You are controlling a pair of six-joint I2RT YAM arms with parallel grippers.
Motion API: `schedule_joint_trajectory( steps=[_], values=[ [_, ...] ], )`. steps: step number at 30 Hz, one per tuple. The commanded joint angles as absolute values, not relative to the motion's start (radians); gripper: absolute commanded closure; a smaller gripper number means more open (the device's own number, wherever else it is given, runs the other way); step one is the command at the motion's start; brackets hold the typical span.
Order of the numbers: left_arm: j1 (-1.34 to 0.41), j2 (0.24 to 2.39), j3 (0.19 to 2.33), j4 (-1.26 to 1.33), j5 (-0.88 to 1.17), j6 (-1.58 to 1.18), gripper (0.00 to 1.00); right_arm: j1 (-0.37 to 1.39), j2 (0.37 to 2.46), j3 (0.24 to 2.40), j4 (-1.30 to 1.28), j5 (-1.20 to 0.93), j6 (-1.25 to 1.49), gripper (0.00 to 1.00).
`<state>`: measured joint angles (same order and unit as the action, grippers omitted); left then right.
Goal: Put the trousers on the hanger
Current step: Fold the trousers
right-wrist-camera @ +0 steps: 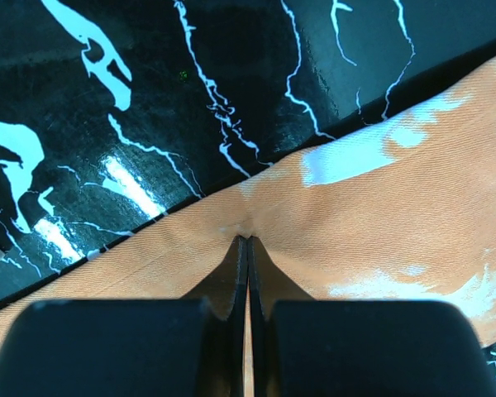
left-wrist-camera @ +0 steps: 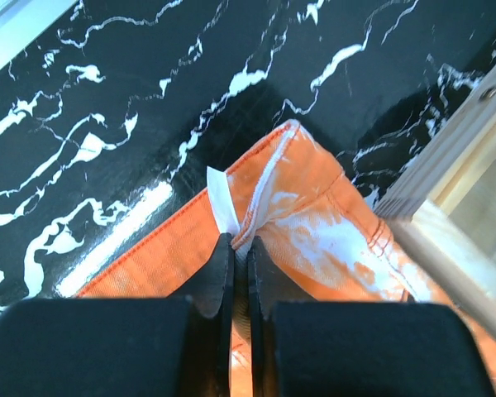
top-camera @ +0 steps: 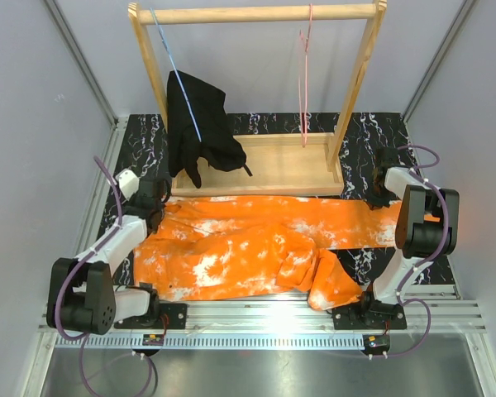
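While the trousers (top-camera: 256,244) lie spread flat across the black marbled table (top-camera: 380,132), we see both arms reaching down to their far edge, one at each end. The left gripper (left-wrist-camera: 240,246) is clenched on the trousers. In its wrist view we find the two black fingers (left-wrist-camera: 217,281) pressed together over an orange corner with a stitched hem, just beside a small white label (left-wrist-camera: 220,197) that sticks up from the cloth. The right gripper (right-wrist-camera: 246,241) is likewise pinched tight on the trousers at the other end, and the fabric puckers into a small crease where its fingertips meet. From above, we read the garment as a long orange band running left to right along the foot of the wooden rack (top-camera: 289,165). A folded mass of cloth lies nearer the arm bases, and one part trails to the near edge by the right arm's base. The hanger (top-camera: 304,83) hangs by its hook from the rack's top rail, toward the right post, well apart from the trousers below. A black garment (top-camera: 200,124) hangs near the left post, with a light-blue hanger (top-camera: 169,54) slanting across it
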<state>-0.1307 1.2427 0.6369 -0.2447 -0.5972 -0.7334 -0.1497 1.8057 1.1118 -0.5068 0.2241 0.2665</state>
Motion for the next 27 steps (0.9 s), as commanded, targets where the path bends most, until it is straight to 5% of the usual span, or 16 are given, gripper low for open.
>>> schedule_joint_trajectory(
  steps=[1,3,7,16,27],
  values=[
    [-0.091,1.235,0.703,-0.241,-0.634,-0.707,1.0,-0.155,1.793,1.094,-0.537,0.248,0.27,1.0],
    [-0.09,1.253,0.706,-0.244,-0.624,-0.707,0.93,-0.155,1.793,1.094,-0.54,0.247,0.267,1.0],
    [-0.087,1.284,0.727,-0.273,-0.629,-0.704,0.04,-0.155,1.781,1.088,-0.535,0.241,0.27,1.0],
    [-0.084,1.218,0.822,-0.334,-0.64,-0.664,0.01,-0.153,1.746,1.069,-0.519,0.21,0.268,0.99],
    [-0.014,1.479,0.928,-0.321,-0.453,-0.591,0.01,-0.153,1.726,1.054,-0.503,0.172,0.267,0.99]
  ],
)
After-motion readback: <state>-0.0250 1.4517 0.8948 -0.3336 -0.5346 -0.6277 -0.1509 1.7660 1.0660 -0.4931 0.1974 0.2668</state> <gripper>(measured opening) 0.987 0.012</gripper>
